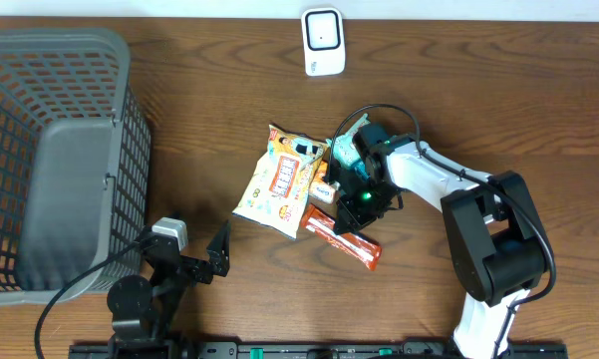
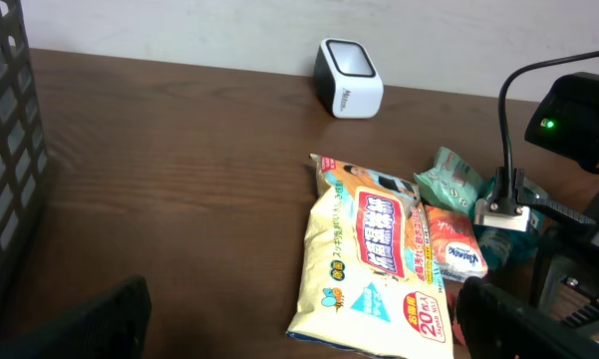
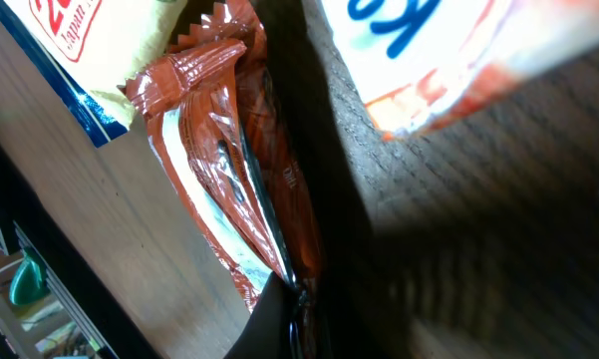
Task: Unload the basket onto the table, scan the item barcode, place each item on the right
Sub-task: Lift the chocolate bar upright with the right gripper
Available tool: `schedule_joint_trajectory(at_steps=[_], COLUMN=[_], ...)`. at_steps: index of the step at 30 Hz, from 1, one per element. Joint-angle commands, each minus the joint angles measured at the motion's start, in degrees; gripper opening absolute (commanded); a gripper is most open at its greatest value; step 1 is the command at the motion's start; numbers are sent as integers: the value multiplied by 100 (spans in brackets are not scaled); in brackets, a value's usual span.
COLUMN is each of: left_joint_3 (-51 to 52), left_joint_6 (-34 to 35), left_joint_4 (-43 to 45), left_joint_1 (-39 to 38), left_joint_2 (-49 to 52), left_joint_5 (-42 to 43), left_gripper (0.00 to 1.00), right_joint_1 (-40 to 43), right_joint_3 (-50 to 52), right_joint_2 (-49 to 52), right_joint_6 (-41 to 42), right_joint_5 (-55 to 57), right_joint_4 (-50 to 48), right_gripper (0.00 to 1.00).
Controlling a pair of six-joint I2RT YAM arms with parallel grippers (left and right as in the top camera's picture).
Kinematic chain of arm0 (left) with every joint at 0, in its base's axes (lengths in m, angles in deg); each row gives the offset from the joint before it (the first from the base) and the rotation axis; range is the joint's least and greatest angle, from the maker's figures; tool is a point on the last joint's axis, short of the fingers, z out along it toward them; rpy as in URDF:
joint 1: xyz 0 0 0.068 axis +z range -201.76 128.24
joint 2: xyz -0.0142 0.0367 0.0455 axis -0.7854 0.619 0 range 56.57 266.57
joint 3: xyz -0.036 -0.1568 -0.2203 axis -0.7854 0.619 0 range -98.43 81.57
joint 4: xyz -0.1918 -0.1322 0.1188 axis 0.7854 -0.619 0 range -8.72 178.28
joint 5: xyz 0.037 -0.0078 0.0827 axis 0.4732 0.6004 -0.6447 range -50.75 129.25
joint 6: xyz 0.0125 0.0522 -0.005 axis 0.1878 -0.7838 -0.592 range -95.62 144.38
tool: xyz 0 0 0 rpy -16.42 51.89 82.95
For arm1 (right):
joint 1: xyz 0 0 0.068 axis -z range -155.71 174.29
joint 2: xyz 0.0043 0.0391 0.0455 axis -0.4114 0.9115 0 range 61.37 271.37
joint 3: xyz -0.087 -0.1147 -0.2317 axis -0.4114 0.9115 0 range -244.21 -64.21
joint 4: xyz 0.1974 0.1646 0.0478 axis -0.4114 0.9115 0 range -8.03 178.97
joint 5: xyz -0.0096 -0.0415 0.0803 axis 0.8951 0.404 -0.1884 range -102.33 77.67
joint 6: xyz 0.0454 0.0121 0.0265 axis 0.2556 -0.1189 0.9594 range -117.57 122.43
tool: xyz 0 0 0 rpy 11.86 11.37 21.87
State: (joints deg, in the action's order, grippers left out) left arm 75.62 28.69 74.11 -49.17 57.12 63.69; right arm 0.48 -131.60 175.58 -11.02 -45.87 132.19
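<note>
Right end effector (image 1: 362,202) closed, apparently on red-brown foil snack packet (image 3: 249,199), unlifted; white box-shaped barcode scanner (image 1: 323,41) well apart, scan pending. Left end effector (image 1: 197,249) wide, empty.

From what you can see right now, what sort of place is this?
Probably a mock shop checkout on a brown wooden table: a small white box-shaped barcode scanner, a grey plastic mesh basket, and packaged goods such as a flat yellow wipes pack and a shiny red-brown snack wrapper.
</note>
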Motion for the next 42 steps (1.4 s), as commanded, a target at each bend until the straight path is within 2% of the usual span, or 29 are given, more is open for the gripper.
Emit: schedule_joint_trajectory(at_steps=[1, 7, 10, 17, 23, 33, 42], left_joint_3=[114, 114, 114, 114, 114, 114, 114], left_joint_6=[50, 50, 50, 50, 50, 50, 50], left_joint_4=[-74, -74, -74, -74, -72, -72, -74], left_joint_1=[24, 24, 24, 24, 24, 24, 24], left_joint_2=[4, 4, 4, 4, 4, 4, 4], left_joint_5=[-55, -55, -55, -55, -55, -55, -55], left_gripper=[98, 98, 98, 98, 98, 98, 98], right_joint_1=[-28, 254, 433, 734, 813, 813, 807], right_joint_3=[-15, -584, -868, -922, -922, -922, -922], right_joint_2=[122, -94, -367, -1285, -2028, -3215, -4168], right_joint_6=[-92, -76, -79, -13, 232, 2629, 2855], right_joint_5=[-210, -1707, -2076, -2994, -2835, -1049, -1051], right_joint_4=[-74, 522, 866, 942, 870, 662, 988], right_gripper=[1, 1, 1, 1, 1, 2, 2])
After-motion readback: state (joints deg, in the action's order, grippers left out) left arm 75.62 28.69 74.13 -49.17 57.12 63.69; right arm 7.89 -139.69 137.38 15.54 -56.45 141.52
